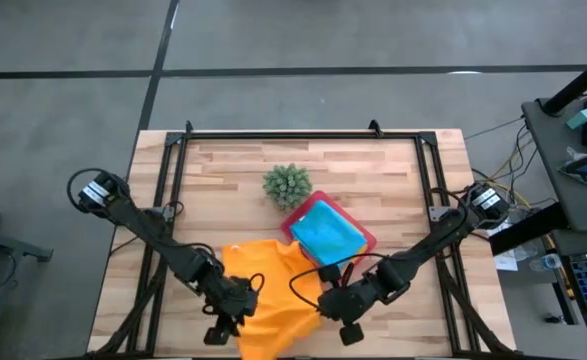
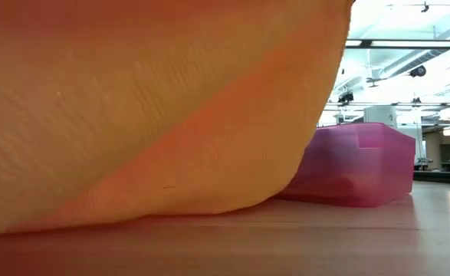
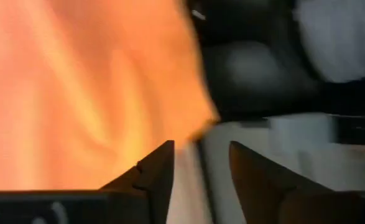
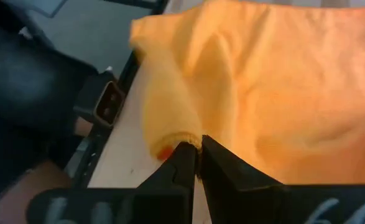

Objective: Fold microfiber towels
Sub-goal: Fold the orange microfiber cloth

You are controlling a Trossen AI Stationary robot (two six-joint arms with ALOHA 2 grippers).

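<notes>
The orange towel [image 1: 269, 292] lies spread near the surface's [image 1: 393, 190] 6 o'clock edge. The right end effector [image 4: 198, 152] pinches its hem — presumably to carry that edge over into a fold. The left end effector [image 3: 198, 163], at the towel's 9 o'clock side, stands spread, gripping nothing. A light blue towel [image 1: 325, 232] rests in the pink tray [image 1: 365, 240] beside the plant [image 1: 287, 185].
</notes>
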